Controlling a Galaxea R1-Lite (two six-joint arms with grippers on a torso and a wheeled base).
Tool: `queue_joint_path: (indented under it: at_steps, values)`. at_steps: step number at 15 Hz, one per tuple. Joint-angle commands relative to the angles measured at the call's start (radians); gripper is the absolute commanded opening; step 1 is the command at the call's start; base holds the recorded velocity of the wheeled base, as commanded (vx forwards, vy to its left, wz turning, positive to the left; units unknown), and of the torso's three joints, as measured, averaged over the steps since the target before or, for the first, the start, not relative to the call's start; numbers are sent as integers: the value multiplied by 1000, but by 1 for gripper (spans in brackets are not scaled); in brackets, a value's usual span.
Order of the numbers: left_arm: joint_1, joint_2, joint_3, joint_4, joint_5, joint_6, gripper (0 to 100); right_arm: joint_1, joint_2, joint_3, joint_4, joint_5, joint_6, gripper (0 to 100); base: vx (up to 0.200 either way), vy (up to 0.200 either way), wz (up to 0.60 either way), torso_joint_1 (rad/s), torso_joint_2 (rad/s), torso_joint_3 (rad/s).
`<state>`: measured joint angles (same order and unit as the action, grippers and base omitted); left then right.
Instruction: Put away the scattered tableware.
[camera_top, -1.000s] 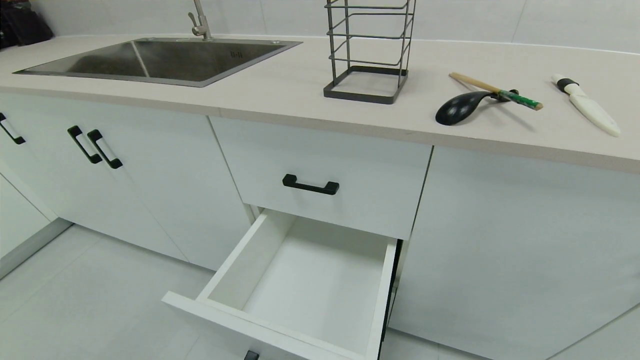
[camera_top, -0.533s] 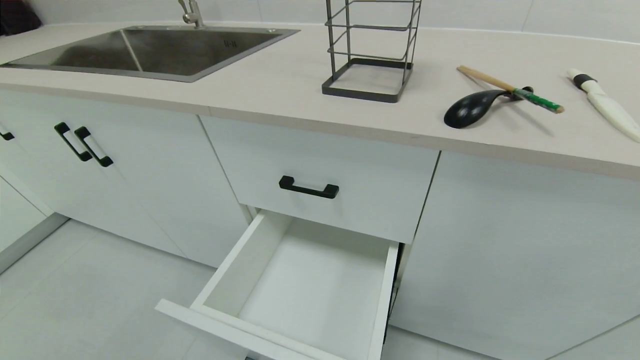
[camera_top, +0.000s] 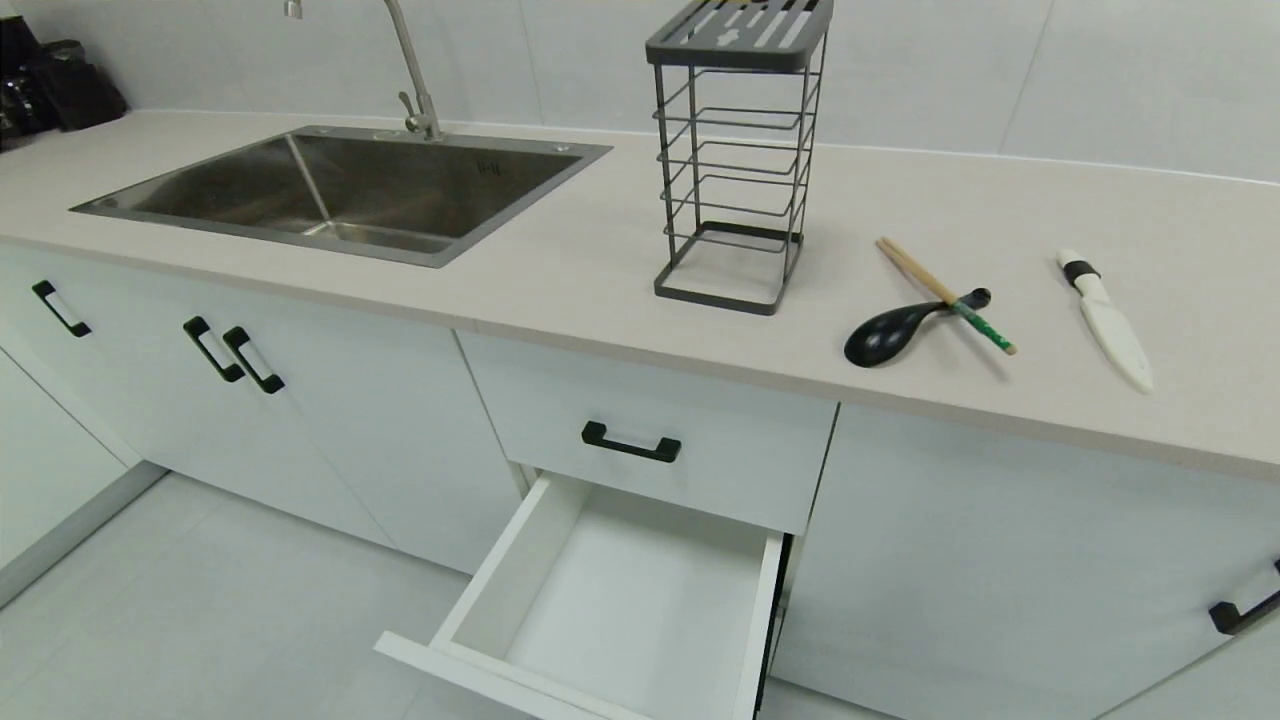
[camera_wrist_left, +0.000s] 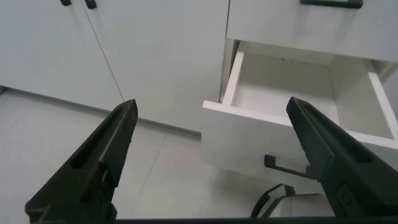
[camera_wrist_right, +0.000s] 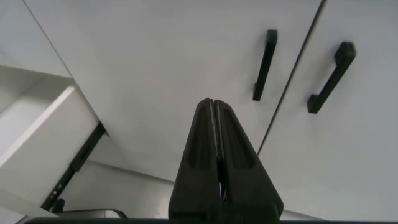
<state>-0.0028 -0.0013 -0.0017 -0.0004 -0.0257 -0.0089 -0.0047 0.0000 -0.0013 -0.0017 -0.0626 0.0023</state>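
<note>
While drawer (camera_top: 497, 572) stands open, chopsticks (camera_top: 938, 291) cross spoon (camera_top: 884, 336)

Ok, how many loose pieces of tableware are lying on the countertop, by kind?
Black spoon: 1
Chopsticks, counted as a pair: 1
White knife: 1
Total: 3
</note>
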Motion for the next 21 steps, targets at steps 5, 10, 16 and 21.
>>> queue_joint_path:
  at_steps: [5,10,16,21]
  values:
    - [0,1,0,0,0,0,100,0,0,1,0,4,-12,0,0,0,0,160,-482,-218]
    - [0,1,0,0,0,0,100,0,2,0,-1,4,-13,0,0,0,0,357,-492,-239]
    - [0,1,0,0,0,0,100,12,29,0,-1,38,-50,100,0,0,0,195,-374,-177]
    - [0,1,0,0,0,0,100,8,2,1,-1,41,-24,100,0,0,0,8,-15,-7]
